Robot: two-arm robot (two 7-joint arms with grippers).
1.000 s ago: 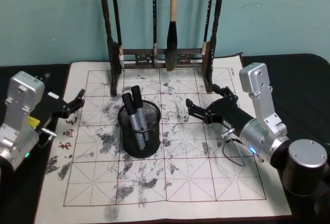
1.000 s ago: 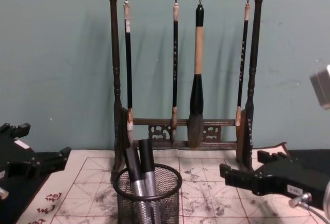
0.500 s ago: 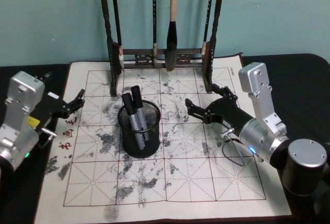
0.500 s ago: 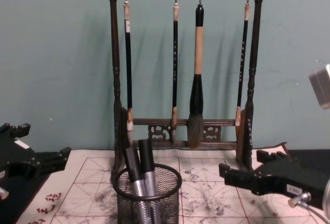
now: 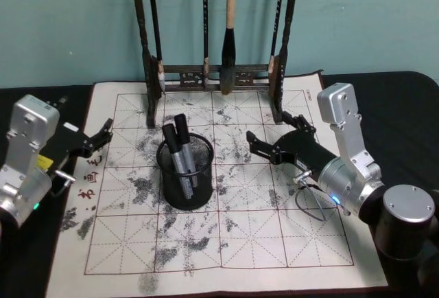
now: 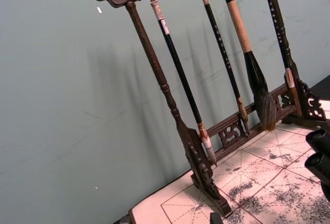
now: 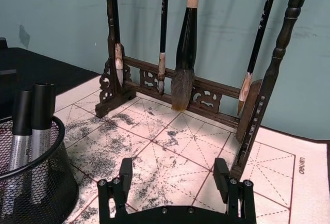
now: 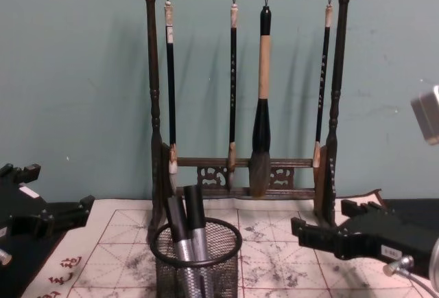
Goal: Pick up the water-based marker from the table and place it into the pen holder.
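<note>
Markers (image 5: 180,152), two of them, stand upright in the pen holder (image 5: 186,172) on the cloth (image 5: 226,222), so the right gripper (image 5: 273,137), jaws released and empty, should retreat level without clipping the rim, while the left gripper (image 5: 103,134) idles open.

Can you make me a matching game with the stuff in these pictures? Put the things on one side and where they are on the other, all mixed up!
Things:
1. markers
2. brushes
3. right gripper
4. left gripper

Places:
A. hanging from the wooden rack
B. open, over the cloth, right of the pen holder
C. standing upright in the pen holder
D. open, over the cloth's left edge

Pairs: 1-C, 2-A, 3-B, 4-D
</note>
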